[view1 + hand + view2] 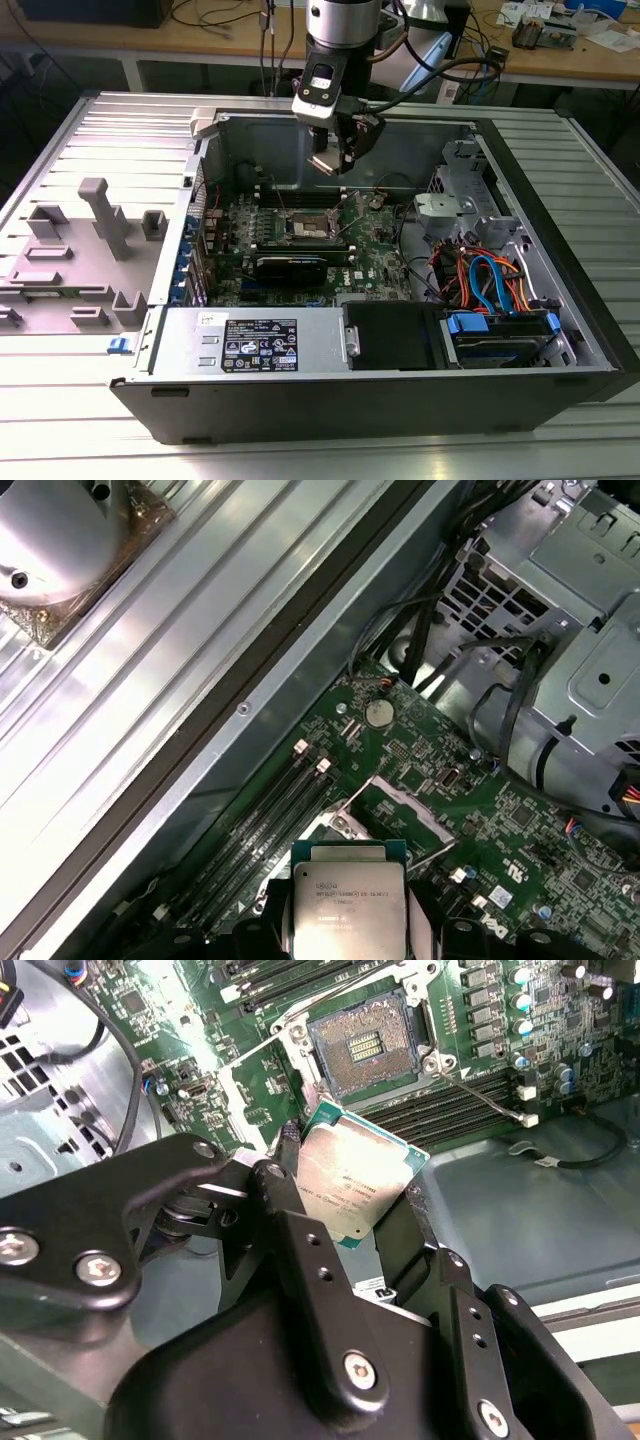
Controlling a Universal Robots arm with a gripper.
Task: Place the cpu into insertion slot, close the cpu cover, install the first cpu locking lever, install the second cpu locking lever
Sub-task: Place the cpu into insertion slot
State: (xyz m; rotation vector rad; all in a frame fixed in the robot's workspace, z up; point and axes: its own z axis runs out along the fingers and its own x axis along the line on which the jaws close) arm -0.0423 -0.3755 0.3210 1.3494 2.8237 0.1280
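My gripper (335,152) hangs above the motherboard inside the open computer case and is shut on the cpu (355,1185), a flat square chip with a silver-grey top, held by its edges between two black fingers (290,1165). The cpu (348,900) is in the air, tilted, well above the insertion slot (365,1050), whose contact field lies bare. In the exterior view the insertion slot (308,226) sits below the gripper. The cpu cover (410,808), a thin silver frame, stands raised beside the slot. A thin wire locking lever (485,1098) sticks out unlatched.
A long black card (300,266) lies just in front of the slot. A power supply (255,345) and a drive bay with blue and orange cables (490,290) fill the case front. Memory slots (270,820) run alongside. A grey fixture (80,250) stands outside on the exterior view's left.
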